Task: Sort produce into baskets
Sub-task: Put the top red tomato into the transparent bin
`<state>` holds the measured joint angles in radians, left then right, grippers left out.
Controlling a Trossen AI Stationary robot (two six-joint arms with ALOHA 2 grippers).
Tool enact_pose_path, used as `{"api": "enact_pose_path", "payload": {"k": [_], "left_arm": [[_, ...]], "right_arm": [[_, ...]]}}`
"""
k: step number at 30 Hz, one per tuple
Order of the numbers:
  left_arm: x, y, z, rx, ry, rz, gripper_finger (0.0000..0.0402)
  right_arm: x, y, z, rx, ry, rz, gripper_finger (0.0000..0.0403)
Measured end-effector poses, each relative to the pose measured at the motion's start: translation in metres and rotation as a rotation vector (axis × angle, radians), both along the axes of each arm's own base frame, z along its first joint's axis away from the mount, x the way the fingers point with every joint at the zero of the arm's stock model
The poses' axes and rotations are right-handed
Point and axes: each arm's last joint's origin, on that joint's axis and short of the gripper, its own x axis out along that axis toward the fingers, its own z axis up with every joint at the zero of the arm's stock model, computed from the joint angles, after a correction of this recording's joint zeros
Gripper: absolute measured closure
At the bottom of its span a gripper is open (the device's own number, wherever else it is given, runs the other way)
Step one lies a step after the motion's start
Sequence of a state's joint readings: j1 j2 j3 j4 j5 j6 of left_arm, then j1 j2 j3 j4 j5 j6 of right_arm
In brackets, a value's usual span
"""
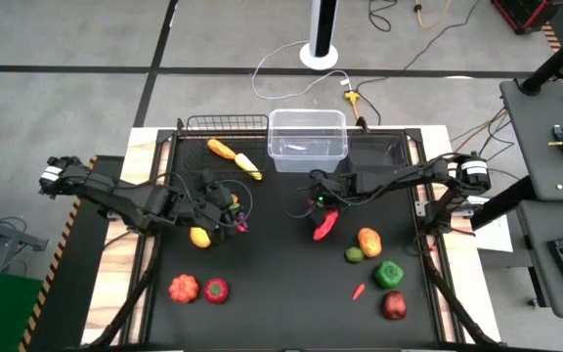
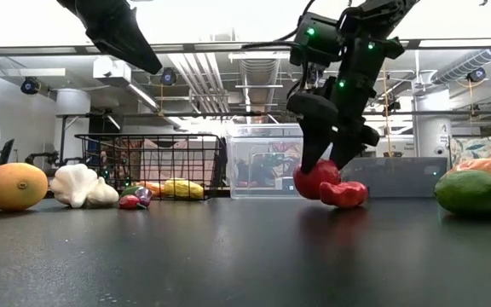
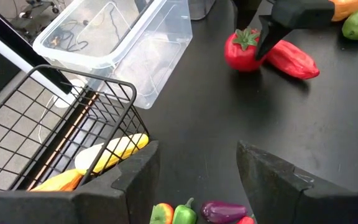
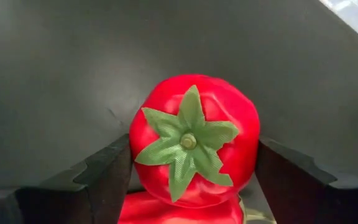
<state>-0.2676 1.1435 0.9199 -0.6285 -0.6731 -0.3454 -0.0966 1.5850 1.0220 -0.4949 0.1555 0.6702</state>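
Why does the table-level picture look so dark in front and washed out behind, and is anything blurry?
Low view: bright ceiling lights behind leave the right hand silhouetted, and the black table reflects a soft sheen. Right wrist view: the tomato sits mid-frame, its fingers slightly soft. High view: evenly lit, with faint shadows.

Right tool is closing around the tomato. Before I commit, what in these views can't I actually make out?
- Contact: right wrist view shows the round red tomato between the right tool's fingers, but not whether they touch it.
- High view: the right tool covers the tomato.
- Long red pepper: cut off at the right wrist view's edge.
- Black wire basket contents: blurred behind mesh in the low view.
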Motion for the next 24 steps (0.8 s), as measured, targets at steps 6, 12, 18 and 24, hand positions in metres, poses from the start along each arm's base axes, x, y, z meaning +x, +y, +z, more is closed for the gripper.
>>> {"api": "enact_pose_path", "payload": {"k": [6,12,18,24], "left_arm": [[0.0,0.0,0.0,0.0,0.0,0.0,0.0207],[0.0,0.0,0.0,0.0,0.0,0.0,0.0207],[0.0,0.0,0.0,-0.005,-0.004,0.004,0.0207],[0.0,0.0,0.0,-0.006,-0.006,0.004,0.0207]], "right_arm": [[0.011,0.007,0.023,0.004,-0.076,0.072,0.0107],[0.025,0.014,0.055,-0.034,-0.168,0.151,0.0106],[0.034,0.016,0.08,-0.08,-0.234,0.217,0.0106],[0.042,0.008,0.11,-0.161,-0.306,0.267,0.0106]]}}
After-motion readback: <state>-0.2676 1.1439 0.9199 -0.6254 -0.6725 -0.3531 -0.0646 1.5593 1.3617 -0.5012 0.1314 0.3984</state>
